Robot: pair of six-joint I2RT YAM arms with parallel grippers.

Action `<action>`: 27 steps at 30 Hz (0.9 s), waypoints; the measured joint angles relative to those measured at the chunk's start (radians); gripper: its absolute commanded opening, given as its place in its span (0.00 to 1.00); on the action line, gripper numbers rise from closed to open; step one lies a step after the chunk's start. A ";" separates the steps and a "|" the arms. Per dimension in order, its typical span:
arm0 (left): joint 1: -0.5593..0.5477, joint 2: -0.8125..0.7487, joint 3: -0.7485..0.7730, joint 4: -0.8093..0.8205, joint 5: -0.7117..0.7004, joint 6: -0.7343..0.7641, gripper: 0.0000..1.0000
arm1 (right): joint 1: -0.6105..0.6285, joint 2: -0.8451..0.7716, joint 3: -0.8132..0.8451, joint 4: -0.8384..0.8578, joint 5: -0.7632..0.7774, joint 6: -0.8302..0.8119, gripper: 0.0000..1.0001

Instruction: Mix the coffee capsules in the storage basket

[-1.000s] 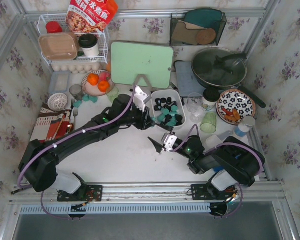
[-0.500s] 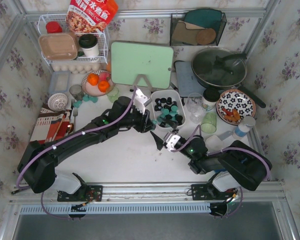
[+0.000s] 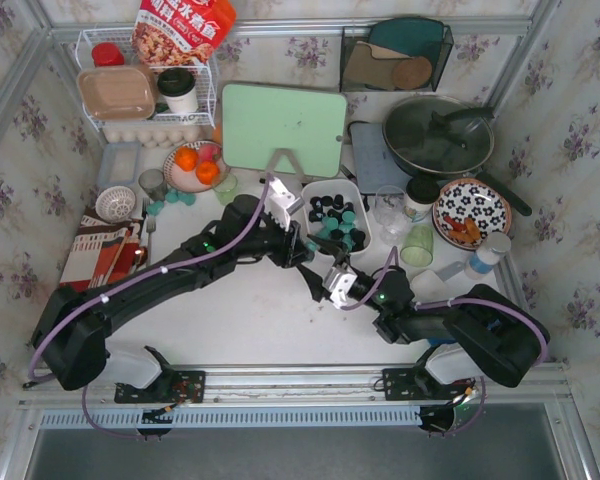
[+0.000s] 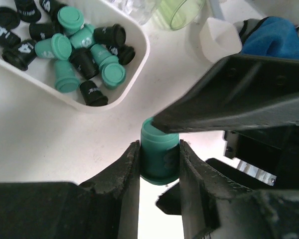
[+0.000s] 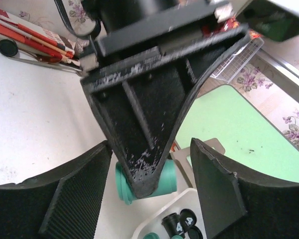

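Observation:
The white storage basket (image 3: 305, 200) stands mid-table with black and teal coffee capsules (image 3: 335, 220) in it. It also shows in the left wrist view (image 4: 114, 102) with its capsules (image 4: 79, 50). My left gripper (image 4: 159, 149) is shut on one teal capsule (image 4: 159, 162) and holds it just in front of the basket's near edge. In the top view the left gripper (image 3: 308, 262) meets the right gripper (image 3: 323, 285). My right gripper (image 5: 149, 189) is open, its jaws on either side of the left gripper's finger (image 5: 139, 124) and the held teal capsule (image 5: 167, 181).
A few loose teal capsules (image 3: 170, 203) lie by the plate of oranges (image 3: 195, 165). A clear glass (image 3: 388, 210), a green cup (image 3: 417, 245) and a patterned plate (image 3: 472, 212) stand right of the basket. A green cutting board (image 3: 283, 128) stands behind it.
My left gripper has stayed by the basket's corner with the teal capsule. My right gripper has risen beside it, and its jaws now straddle the left finger.

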 measured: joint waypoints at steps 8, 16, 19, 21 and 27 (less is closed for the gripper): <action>-0.004 -0.037 -0.001 0.000 0.014 -0.003 0.15 | 0.000 -0.016 0.018 -0.096 0.027 -0.053 0.73; -0.007 -0.040 0.000 -0.010 0.014 -0.002 0.14 | 0.000 -0.071 0.023 -0.195 0.032 -0.103 0.54; -0.008 -0.040 0.001 -0.014 0.014 -0.001 0.15 | 0.000 -0.082 0.026 -0.228 0.029 -0.114 0.46; -0.008 -0.040 0.001 -0.021 0.014 0.002 0.18 | 0.000 -0.090 0.029 -0.251 0.025 -0.129 0.39; -0.008 -0.055 0.001 -0.035 -0.005 -0.004 0.54 | 0.000 -0.105 0.037 -0.282 0.017 -0.148 0.28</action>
